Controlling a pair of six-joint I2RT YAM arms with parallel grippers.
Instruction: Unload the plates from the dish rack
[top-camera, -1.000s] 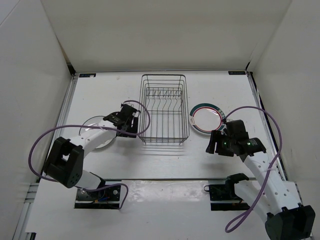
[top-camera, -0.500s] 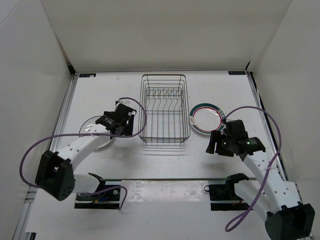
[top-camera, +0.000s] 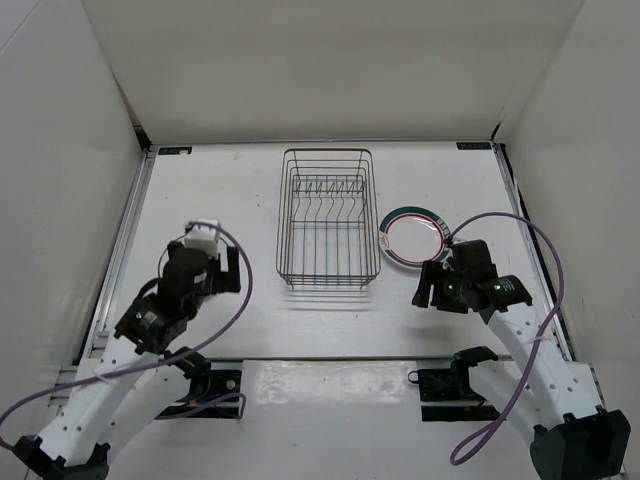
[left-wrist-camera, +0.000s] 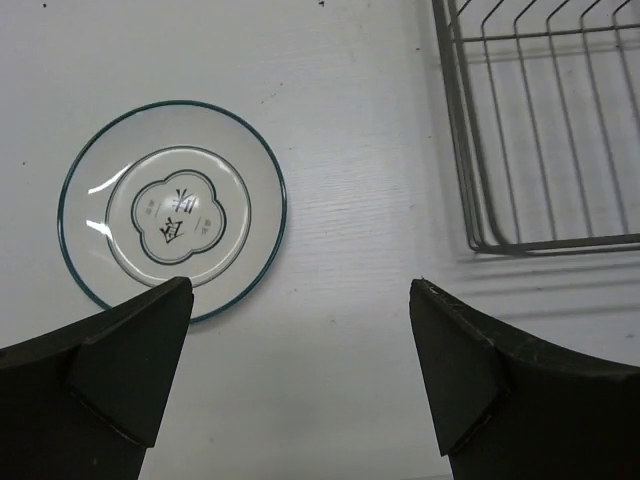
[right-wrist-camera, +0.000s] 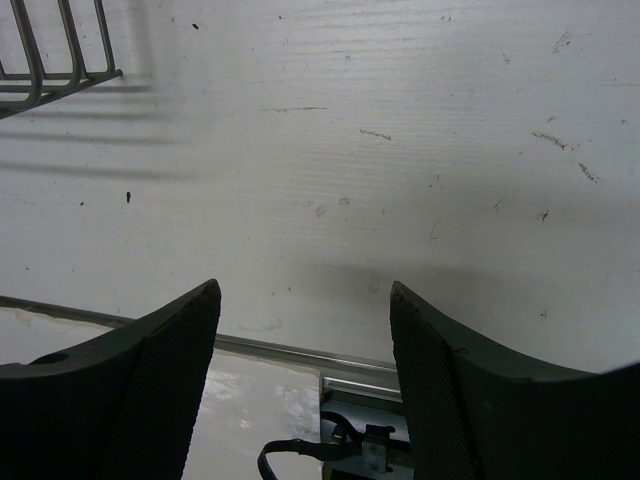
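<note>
Left tool (left-wrist-camera: 300, 295) has withdrawn; teal-rimmed plate (left-wrist-camera: 172, 210) lies ahead-left.

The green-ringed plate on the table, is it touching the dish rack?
Apart. The left wrist view shows the plate lying flat, with a strip of bare table between its rim and the wire edge of the dish rack.

Surface is a white scuffed worktop (top-camera: 330, 320), three items directly on it. The dark wire dish rack (top-camera: 327, 218) sits mid-width, nearer the far edge. A white round plate with teal and pink rim rings (top-camera: 412, 238) lies flat just beside the rack's right side. A teal-rimmed white round plate (left-wrist-camera: 172, 210) lies flat left of the rack, apart from it.
</note>
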